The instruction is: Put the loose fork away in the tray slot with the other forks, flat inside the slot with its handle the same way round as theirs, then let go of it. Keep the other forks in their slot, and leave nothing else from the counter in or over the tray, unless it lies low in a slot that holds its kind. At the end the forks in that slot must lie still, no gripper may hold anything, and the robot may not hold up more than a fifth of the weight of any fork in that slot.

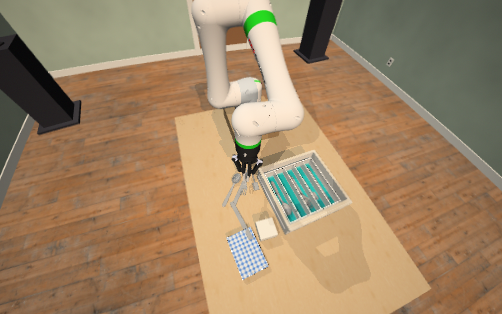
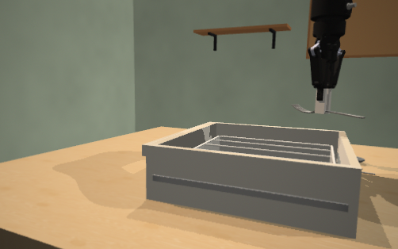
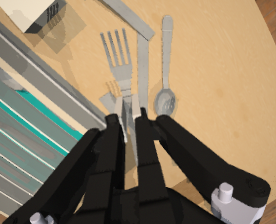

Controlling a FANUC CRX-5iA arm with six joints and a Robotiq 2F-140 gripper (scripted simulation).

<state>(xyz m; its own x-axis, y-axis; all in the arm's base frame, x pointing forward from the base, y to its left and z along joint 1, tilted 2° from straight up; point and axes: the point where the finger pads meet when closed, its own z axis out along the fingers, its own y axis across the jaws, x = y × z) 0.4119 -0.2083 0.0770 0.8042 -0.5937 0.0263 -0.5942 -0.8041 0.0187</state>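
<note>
A green-walled room with a plank floor surrounds the pale bench (image 1: 322, 280). The gripper (image 2: 323, 104) hangs well above it, with the tray (image 2: 251, 186) below and to one side. Its fingers are clamped on the fork (image 2: 328, 112), which rides roughly level and clear of the bench, with an end projecting to each side of the fingers. In the wrist view the fork (image 3: 118, 63) shows its tines ahead of the fingertips. A knife (image 3: 142, 63) and a spoon (image 3: 166, 70) lie on the bench directly beneath.

Handling judgement: the fork is light, rigid and smooth, so it will not flex but may pivot or slide between flat pads. The present hold appears to be near the neck, although the exact contact point is hard to read. A hold close to the balance point limits droop. Keep the fork level during transfer and lower it flat into the slot.
</note>
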